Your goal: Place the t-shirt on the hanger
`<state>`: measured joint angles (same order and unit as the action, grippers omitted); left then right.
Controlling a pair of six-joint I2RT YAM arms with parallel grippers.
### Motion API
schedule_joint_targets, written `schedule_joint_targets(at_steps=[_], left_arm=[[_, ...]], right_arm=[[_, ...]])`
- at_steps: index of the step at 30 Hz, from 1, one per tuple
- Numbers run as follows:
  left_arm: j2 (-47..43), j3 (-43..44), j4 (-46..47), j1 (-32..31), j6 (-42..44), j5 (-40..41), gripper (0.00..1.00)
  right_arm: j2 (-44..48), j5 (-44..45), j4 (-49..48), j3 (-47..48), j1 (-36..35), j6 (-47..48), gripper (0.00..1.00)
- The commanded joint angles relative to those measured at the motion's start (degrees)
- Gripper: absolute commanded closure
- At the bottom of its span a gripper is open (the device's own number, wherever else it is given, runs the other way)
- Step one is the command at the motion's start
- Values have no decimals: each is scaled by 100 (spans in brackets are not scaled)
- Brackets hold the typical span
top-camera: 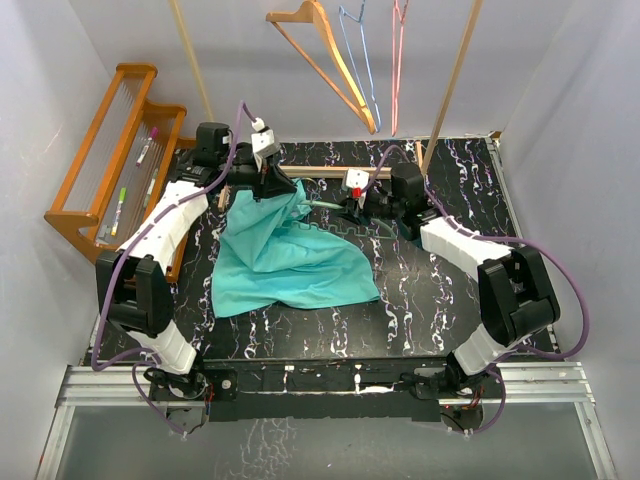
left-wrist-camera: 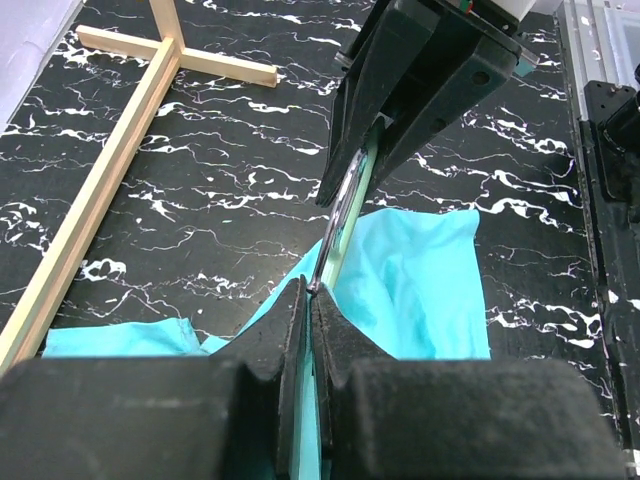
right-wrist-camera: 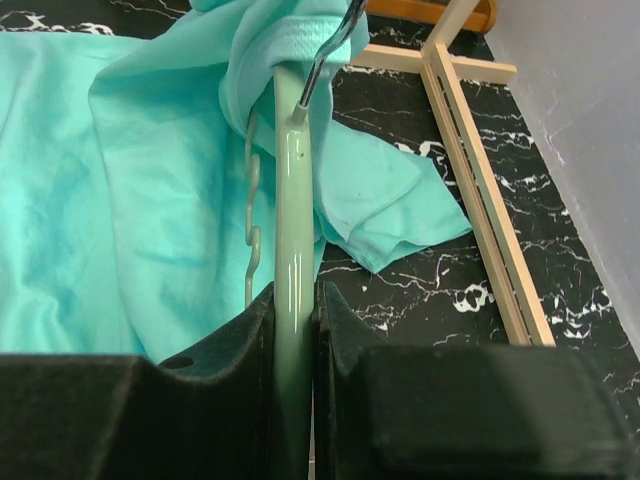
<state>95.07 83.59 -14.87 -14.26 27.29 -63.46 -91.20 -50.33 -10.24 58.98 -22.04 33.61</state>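
The teal t-shirt lies spread over the middle of the black marbled table, its far end lifted and bunched. My left gripper is shut on that raised cloth, and teal fabric shows between its fingertips. My right gripper faces it from the right, shut on one arm of the pale green hanger. That arm runs up into the bunched t-shirt, with the metal hook poking out at the top. In the left wrist view the hook runs between the two grippers.
A wooden stand's base bars lie on the table behind the arms, also seen in the right wrist view. An orange wooden hanger and thin blue and pink wire hangers hang above. A wooden rack stands at the left.
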Motion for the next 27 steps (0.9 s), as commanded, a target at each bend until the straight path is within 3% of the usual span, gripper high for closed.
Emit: schedule_joint_targets(at_steps=[1, 15, 21, 27], left_arm=[[-347, 245, -153, 42, 263, -246, 100], [-700, 21, -1334, 784, 1504, -324, 100], [-668, -98, -1202, 776, 1440, -342, 100], [-586, -143, -1309, 771, 1580, -303, 100]], right_arm=[[268, 361, -865, -181, -90, -283, 92], [462, 1015, -1034, -335, -37, -74, 92], [343, 848, -691, 28, -37, 220, 92], [395, 938, 255, 435, -45, 977, 92]])
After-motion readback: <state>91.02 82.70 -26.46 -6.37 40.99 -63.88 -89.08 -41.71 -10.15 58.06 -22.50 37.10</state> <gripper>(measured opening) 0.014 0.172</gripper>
